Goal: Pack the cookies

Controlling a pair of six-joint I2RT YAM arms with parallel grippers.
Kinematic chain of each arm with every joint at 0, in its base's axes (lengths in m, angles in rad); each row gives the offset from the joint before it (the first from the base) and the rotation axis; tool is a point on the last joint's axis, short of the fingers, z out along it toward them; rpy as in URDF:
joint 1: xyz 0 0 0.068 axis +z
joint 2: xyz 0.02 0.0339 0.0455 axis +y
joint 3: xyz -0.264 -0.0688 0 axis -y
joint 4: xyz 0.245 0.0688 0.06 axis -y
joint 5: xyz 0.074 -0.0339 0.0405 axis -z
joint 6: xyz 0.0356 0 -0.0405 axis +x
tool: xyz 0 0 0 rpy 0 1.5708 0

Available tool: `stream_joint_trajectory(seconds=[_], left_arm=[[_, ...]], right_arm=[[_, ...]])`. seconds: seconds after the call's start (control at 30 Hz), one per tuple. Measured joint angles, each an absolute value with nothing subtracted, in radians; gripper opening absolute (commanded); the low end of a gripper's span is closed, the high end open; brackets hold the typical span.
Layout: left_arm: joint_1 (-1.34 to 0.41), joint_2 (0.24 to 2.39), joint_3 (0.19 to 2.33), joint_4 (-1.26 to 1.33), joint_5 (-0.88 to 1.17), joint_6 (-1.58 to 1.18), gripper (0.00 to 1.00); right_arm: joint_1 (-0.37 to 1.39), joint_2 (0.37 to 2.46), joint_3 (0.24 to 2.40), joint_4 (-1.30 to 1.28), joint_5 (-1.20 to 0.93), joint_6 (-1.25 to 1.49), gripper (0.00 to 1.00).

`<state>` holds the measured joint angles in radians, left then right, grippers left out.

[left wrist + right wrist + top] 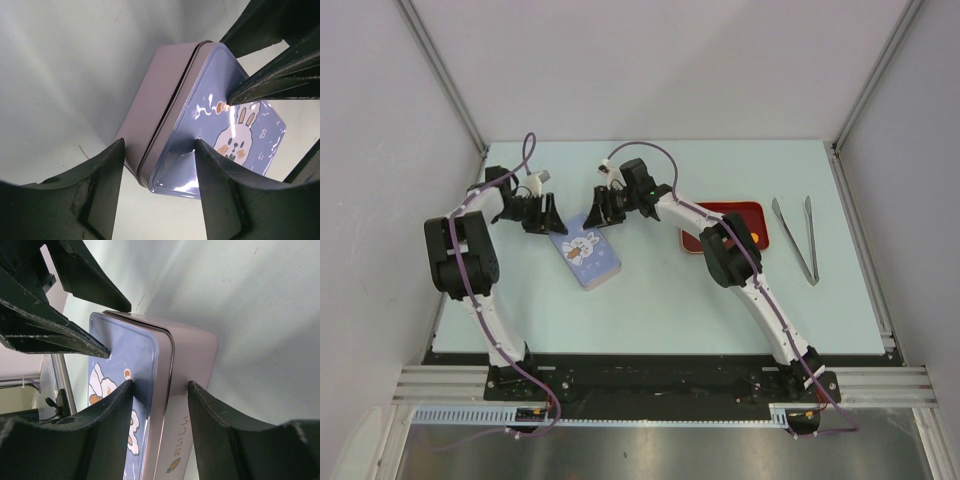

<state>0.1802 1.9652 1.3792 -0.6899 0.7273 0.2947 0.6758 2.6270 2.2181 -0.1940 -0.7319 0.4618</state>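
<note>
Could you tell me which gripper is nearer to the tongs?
Right. The right gripper is at the tin's far end, on the side facing the tongs. The left gripper is at the same end, further left.

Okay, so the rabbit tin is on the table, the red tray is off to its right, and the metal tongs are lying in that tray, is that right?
Not quite. The metal tongs are not in the red tray. They lie on the bare table further right, apart from the tray, as the top external view shows. The rabbit tin is on the table with the tray off to its right, as you said.
</note>
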Motion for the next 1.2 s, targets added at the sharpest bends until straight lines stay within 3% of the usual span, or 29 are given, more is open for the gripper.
stream_joint_trajectory(seconds=[0.13, 0.17, 0.77, 0.97, 1.2], left_arm=[[0.189, 1.988, 1.399, -0.699, 0.768, 0.308, 0.50], [0.192, 1.994, 1.404, -0.700, 0.779, 0.308, 0.44], [0.224, 2.070, 1.430, -0.686, 0.931, 0.281, 0.23], [0.226, 2.073, 1.428, -0.684, 0.935, 0.263, 0.11], [0.224, 2.092, 1.427, -0.702, 0.917, 0.233, 0.12]], right_arm=[[0.676, 2.627, 2.218, -0.194, -0.731, 0.462, 0.52], [0.676, 2.626, 2.218, -0.195, -0.731, 0.461, 0.52], [0.676, 2.608, 2.199, -0.227, -0.728, 0.443, 0.56], [0.676, 2.598, 2.187, -0.235, -0.724, 0.438, 0.56], [0.676, 2.576, 2.148, -0.272, -0.716, 0.419, 0.57]])
